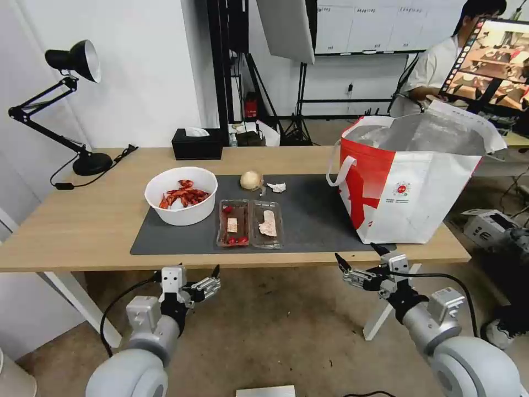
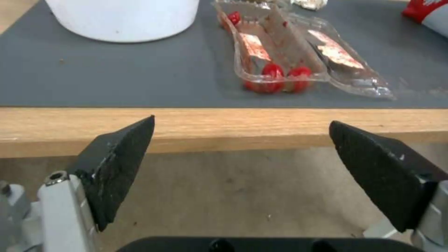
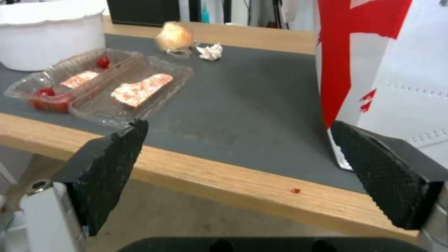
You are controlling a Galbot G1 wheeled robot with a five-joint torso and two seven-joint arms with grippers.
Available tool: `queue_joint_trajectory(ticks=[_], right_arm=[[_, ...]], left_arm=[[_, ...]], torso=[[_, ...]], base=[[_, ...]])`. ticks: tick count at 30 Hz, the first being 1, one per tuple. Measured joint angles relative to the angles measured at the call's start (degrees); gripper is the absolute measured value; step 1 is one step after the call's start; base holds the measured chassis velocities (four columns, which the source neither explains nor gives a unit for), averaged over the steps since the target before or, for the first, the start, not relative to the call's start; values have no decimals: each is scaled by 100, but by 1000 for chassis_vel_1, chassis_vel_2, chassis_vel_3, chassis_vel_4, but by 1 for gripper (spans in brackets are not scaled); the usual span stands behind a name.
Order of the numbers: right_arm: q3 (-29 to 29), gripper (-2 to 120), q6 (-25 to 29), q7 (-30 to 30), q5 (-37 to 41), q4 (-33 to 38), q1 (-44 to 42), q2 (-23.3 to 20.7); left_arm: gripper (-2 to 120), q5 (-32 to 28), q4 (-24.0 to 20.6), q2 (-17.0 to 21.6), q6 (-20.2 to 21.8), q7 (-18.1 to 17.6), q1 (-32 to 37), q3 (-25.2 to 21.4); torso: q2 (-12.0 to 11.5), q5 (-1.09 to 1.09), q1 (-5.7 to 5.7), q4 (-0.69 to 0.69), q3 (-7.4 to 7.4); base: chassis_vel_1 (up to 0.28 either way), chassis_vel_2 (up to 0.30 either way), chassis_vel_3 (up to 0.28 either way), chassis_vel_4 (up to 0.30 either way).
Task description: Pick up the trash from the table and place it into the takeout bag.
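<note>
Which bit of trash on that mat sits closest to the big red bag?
The crumpled tissue. It lies at the mat's far side, nearer the bag than the beige lump beside it, the clear tray or the bowl.

Black desk lamp far left w/ cord, black tissue box at the back edge, tripods behind.

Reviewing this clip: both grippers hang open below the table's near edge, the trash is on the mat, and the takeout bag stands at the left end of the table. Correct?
Not quite. In the head view the takeout bag stands at the table's right end, near the right gripper. The rest holds: the left gripper is open too, with the trash on the mat.
</note>
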Motion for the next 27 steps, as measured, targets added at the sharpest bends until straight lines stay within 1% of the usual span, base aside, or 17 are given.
queue_joint_trajectory(ticks=[10, 16, 19, 20, 21, 23, 24, 25, 27], right_arm=[[-53, 100, 41, -27, 2, -27, 15, 37], [-116, 100, 119, 27, 250, -65, 54, 44], [-204, 100, 167, 182, 784, -84, 110, 49], [-204, 100, 167, 182, 784, -84, 110, 49], [-238, 100, 177, 212, 991, -93, 140, 49], [-387, 100, 252, 298, 1719, -159, 292, -45], [-387, 100, 252, 298, 1719, -159, 292, -45], [-432, 100, 268, 346, 1993, -174, 353, -97], [-583, 100, 283, 592, 3129, -169, 585, -304]], left_arm=[[100, -6, -21, 12, -15, -7, 15, -59], [100, 7, -10, 4, -173, -39, 32, -67], [100, 14, 8, 3, -287, -42, 50, -81], [100, 14, 8, 3, -287, -42, 50, -81], [100, 16, 10, 6, -309, -42, 58, -90], [100, 19, 17, 21, -344, -42, 72, -97], [100, 19, 17, 21, -344, -42, 72, -97], [100, 20, 20, 23, -351, -42, 72, -97], [100, 22, 23, 23, -366, -42, 74, -93]], torso=[[0, 0, 0, 1, 0], [0, 0, 0, 0, 0], [0, 0, 0, 0, 0], [0, 0, 0, 0, 0], [0, 0, 0, 0, 0], [0, 0, 0, 0, 0], [0, 0, 0, 0, 0], [0, 0, -1, 1, 0], [0, 0, 0, 1, 0]], base=[[0, 0, 0, 0], [0, 0, 0, 0], [0, 0, 0, 0], [0, 0, 0, 0], [0, 0, 0, 0], [0, 0, 0, 0], [0, 0, 0, 0], [0, 0, 0, 0], [0, 0, 0, 0]])
